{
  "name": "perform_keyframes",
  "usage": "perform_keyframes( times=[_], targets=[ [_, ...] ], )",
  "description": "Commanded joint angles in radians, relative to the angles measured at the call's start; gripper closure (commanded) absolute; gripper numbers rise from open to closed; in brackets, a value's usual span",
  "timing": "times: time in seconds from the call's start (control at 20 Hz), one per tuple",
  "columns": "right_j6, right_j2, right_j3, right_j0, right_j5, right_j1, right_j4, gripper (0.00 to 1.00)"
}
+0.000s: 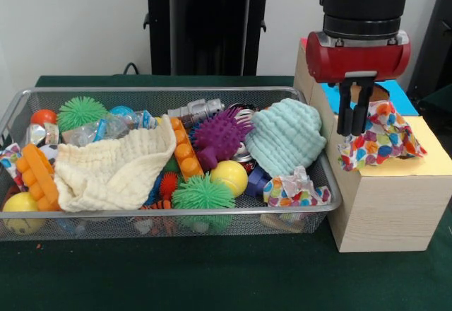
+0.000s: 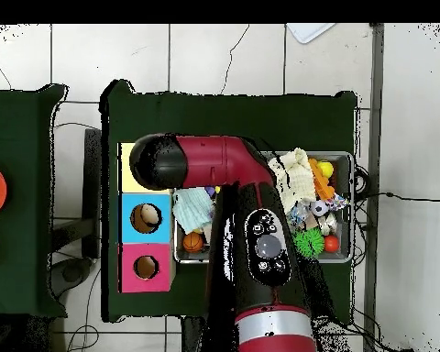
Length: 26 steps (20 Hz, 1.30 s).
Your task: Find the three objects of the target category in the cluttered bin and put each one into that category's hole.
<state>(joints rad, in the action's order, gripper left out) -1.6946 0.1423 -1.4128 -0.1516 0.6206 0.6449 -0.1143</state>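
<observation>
A red wrist collar (image 1: pixel 357 55) is capped by a black cylinder; a black button panel (image 2: pixel 267 242) is set into the red arm (image 2: pixel 225 163).

Nothing readable from where I'm sitting, honestly. No words, brand names, numbers or signs on the wire bin (image 1: pixel 332 184) or on the toys and cloths in it. The wooden box (image 1: pixel 395 205) beside the bin has plain colored panels on top, no lettering. The round controls on the arm (image 2: pixel 268 246) in the overhead view carry no markings I can make out.
</observation>
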Motion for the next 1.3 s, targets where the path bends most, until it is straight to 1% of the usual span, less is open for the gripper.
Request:
perform_keyframes(
  times=[0.05,0.4,0.55,0.85,1.3],
  targets=[
    [-0.080,0.072,-0.152,-0.018,0.045,-0.006,0.035,1.00],
    [-0.109,0.070,-0.204,0.003,0.028,0.024,0.061,1.00],
    [-0.119,0.068,-0.208,0.014,0.025,0.031,0.070,1.00],
    [-0.154,0.059,-0.183,0.044,0.042,0.034,0.098,1.00],
    [-0.165,0.040,-0.142,0.069,0.035,0.006,0.127,1.00]
  ],
)
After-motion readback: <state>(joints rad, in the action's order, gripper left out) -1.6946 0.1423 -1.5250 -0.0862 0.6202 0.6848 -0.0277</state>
